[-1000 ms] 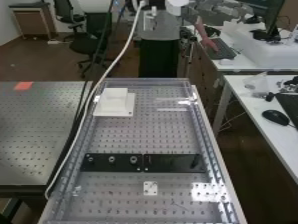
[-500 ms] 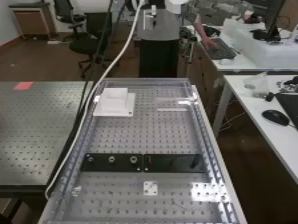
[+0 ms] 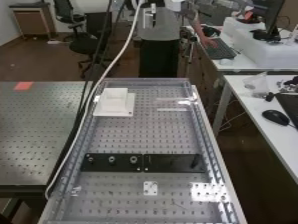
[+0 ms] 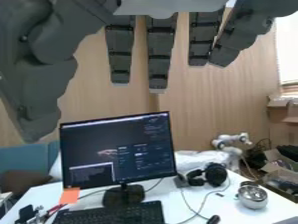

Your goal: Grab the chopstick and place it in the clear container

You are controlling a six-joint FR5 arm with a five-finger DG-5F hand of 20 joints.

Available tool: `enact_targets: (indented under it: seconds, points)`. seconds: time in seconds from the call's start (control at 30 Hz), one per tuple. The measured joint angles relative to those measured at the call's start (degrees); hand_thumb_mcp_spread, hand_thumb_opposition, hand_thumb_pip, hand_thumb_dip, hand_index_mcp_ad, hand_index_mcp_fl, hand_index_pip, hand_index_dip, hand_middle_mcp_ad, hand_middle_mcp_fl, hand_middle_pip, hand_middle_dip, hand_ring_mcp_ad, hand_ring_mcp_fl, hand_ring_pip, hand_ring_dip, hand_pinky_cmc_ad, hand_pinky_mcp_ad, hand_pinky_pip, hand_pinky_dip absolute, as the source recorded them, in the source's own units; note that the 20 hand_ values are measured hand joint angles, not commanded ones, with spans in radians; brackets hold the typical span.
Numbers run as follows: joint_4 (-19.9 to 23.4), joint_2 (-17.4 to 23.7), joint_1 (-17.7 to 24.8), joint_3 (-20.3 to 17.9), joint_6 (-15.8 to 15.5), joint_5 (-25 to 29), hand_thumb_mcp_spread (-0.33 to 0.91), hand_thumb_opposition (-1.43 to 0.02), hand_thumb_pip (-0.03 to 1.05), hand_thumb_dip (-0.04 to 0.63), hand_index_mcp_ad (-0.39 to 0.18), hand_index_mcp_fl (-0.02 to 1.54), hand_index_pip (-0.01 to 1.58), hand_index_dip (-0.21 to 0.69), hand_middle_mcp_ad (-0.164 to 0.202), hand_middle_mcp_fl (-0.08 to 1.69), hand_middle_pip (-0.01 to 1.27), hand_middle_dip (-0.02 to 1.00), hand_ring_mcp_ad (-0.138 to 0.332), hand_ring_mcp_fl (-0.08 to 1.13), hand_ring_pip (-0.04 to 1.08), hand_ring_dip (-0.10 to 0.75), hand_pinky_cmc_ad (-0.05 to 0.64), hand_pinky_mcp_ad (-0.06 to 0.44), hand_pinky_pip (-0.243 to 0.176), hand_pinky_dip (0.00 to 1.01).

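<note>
The robot hand [image 4: 159, 55] is open, fingers extended straight; a monitor [image 4: 133, 135] stands beyond the fingertips. A white stepped block [image 3: 115, 102] rests on the perforated table [image 3: 146, 135].

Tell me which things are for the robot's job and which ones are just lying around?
For the job:
- the hand
- the bench
- maybe the see-through piece near its far end, but I can't tell if that's the container

Just lying around:
- the headphones
- the shiny metal pot
- the black mouse
- the monitor
</note>
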Motion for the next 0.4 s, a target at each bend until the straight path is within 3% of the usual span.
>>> enact_targets:
  seconds: [0.4]
  points:
    - [1.2,0.4,0.1,-0.6,-0.7,0.7,0.27,-0.66,0.51,0.112,-0.161,0.32,0.05,0.314,0.042,0.3,0.1,0.39,0.188,0.01,0.1,0.229,0.325,0.147,-0.063,0.18]
